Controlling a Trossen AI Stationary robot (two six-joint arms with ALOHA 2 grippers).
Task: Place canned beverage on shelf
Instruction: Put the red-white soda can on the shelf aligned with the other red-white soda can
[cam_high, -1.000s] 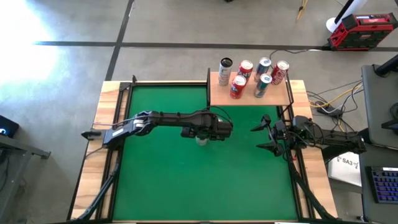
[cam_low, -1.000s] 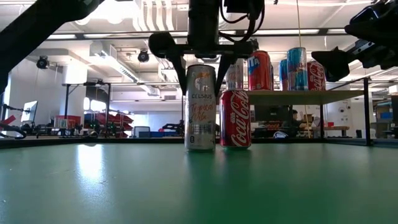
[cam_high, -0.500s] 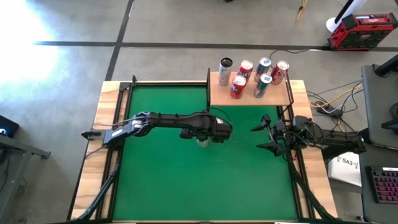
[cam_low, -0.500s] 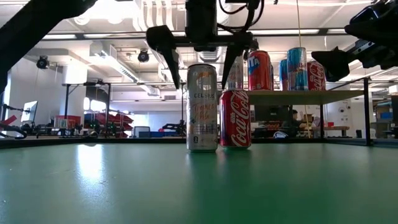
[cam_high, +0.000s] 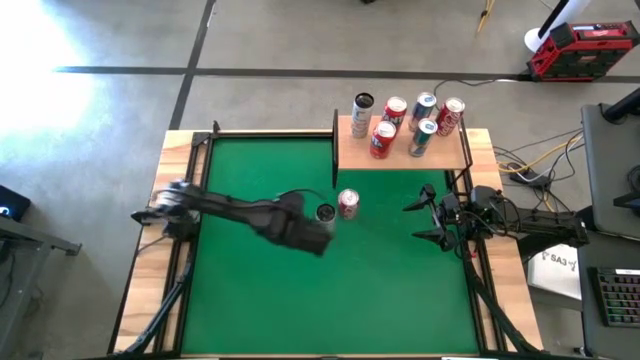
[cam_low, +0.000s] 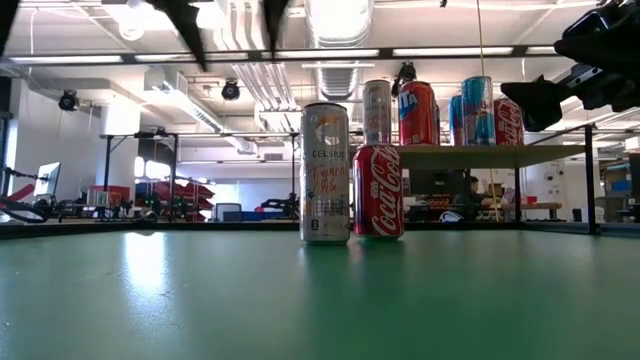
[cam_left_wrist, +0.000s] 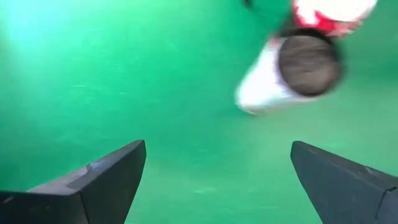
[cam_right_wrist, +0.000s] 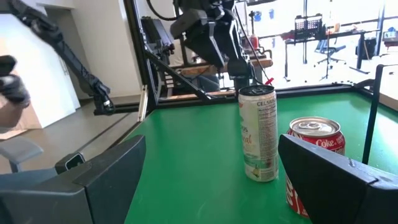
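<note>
**Left pincer lets the tall can go and backs off: both cans still down on the mat**

We see the left pincer (cam_high: 318, 238) now drawn back toward its own side of the table, where half a second ago it stood right over the tall white can (cam_high: 325, 212) with a finger on either side; its fingers (cam_left_wrist: 99, 180) are spread wide with nothing between them, and the can stands just ahead of the tips, free and upright; in the low view only the finger ends show, up high and off to the side of the can.

With the arm out of the way, the red cola can (cam_high: 347, 203) shows plainly in the high view, just beside the tall can on the side away from the left pincer, the two close or touching; from the table-level camera both stand straight on the green mat (cam_high: 260, 300).

The right pincer (cam_high: 428, 221) waits with its fingers wide apart at the right edge of the mat, the two cans ahead of it across bare green; it has not stirred in the last second.

The shelf (cam_high: 350, 155), beyond both pincers at the far edge, carries six cans; neither can on the mat has been lifted toward it, so we judge the placing not yet begun, with a fresh grasp to come first.
</note>
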